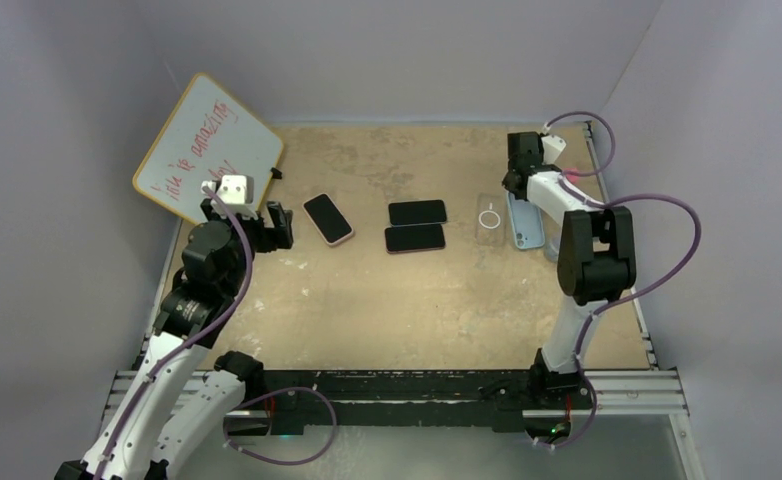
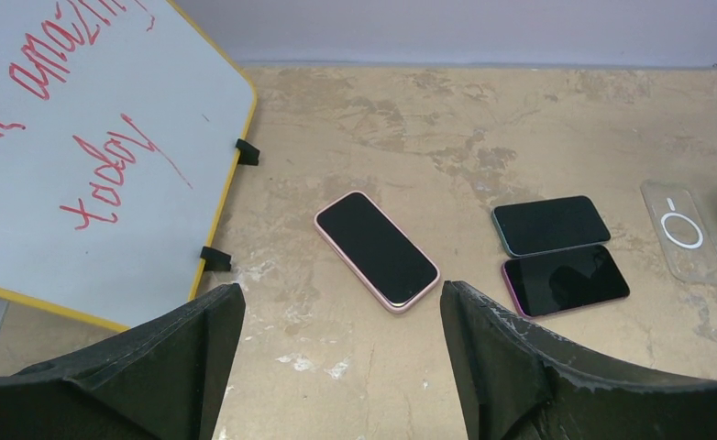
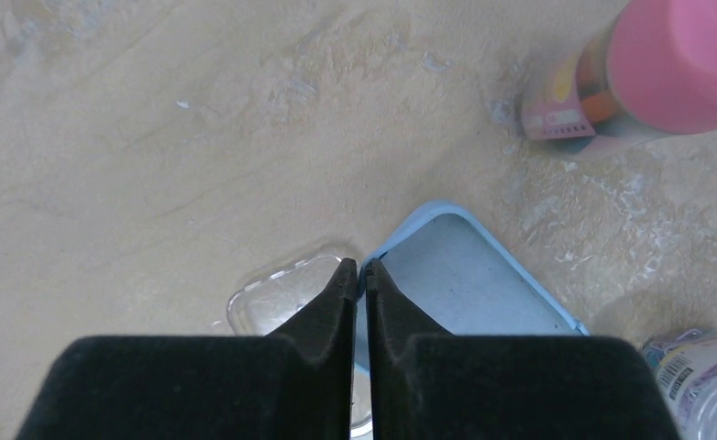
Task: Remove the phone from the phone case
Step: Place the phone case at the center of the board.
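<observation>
L end effector (image 2: 341, 301) spread near pink-cased phone (image 2: 376, 250), R end effector (image 3: 361, 269) pressed together, maybe touching blue case (image 3: 469, 289)

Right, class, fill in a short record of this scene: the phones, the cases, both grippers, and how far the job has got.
cased phone: pink-rimmed, screen up, lying flat ahead of the left gripper
other phones: upper phone and lower phone, close together, screens up
empty cases: clear case, blue case, side by side
left gripper: open, holding nothing
right gripper: shut, tips where the two empty cases meet
progress: cased phone not yet taken out
</observation>
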You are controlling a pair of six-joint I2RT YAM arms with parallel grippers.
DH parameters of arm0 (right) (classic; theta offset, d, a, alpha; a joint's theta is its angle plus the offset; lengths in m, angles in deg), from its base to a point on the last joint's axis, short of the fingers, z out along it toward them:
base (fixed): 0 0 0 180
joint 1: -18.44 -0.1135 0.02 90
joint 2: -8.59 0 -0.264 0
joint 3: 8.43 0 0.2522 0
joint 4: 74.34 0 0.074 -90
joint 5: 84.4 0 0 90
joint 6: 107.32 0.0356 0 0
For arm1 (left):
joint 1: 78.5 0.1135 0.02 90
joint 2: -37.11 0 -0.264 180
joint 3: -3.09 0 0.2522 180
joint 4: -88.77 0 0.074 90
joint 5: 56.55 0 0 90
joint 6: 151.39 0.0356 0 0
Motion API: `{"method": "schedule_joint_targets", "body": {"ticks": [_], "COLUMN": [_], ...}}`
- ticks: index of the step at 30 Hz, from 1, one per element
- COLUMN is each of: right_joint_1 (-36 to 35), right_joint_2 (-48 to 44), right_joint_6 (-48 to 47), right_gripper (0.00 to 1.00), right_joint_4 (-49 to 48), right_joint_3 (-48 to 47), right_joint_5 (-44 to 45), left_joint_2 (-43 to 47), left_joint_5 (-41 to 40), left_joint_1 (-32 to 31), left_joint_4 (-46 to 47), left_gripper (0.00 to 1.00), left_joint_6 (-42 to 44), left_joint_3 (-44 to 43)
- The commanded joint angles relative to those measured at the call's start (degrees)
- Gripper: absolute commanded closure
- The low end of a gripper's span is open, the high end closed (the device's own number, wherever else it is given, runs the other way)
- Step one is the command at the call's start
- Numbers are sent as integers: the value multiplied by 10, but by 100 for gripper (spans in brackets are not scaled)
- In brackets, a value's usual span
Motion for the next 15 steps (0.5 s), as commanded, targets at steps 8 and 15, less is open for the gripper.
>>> {"method": "schedule_joint_targets", "body": {"ticks": [8,15], "right_joint_1": [5,11], "right_joint_2": [2,-21], "right_joint_6": [-54,-98], "right_gripper": [45,32], "right_joint_4": [19,42], "right_joint_3": [-28,29], "right_joint_5": [-44,-99], "left_joint_2": [0,2], "left_joint_5": [11,16], "left_joint_1": [8,9], "left_joint_4": [19,20], "left_gripper": [19,19], "left_joint_6": [-8,-8], "left_joint_3": [5,7]}}
